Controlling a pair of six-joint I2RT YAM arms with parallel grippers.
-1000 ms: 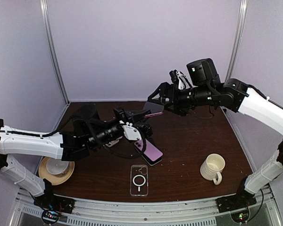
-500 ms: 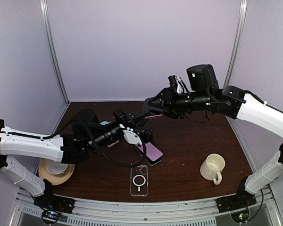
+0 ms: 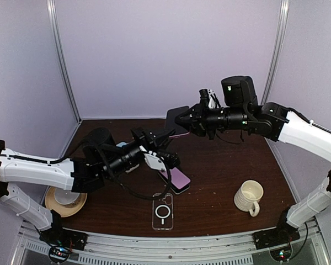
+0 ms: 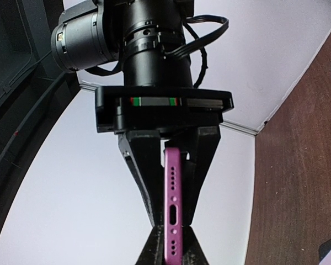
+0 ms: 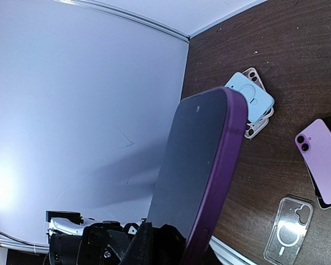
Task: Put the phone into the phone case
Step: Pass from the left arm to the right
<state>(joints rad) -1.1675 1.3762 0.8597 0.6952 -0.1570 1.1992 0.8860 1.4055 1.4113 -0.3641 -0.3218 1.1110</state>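
Note:
The phone point(image 3: 175, 118), dark-screened with a purple rim, hangs in the air above the table's back middle, between my two arms. My left gripper point(image 3: 166, 134) is shut on its near end; in the left wrist view the phone's port edge point(image 4: 172, 210) stands between the fingers point(image 4: 154, 249). My right gripper point(image 3: 188, 119) is shut on the right side, with its black fingers point(image 4: 145, 171) flanking the phone. The screen point(image 5: 196, 160) fills the right wrist view above that gripper point(image 5: 176, 245). A clear phone case point(image 3: 163, 211) lies flat near the front edge.
A lilac phone point(image 3: 179, 178) lies on a dark one just behind the clear case. Blue and pale cases point(image 5: 249, 98) are stacked further left. A ribbed cream mug point(image 3: 249, 197) stands front right, and a tan dish point(image 3: 66, 200) front left.
My right gripper has moved left to the phone's right side and its jaws have closed onto it. The left gripper has kept its hold and tipped the phone slightly.

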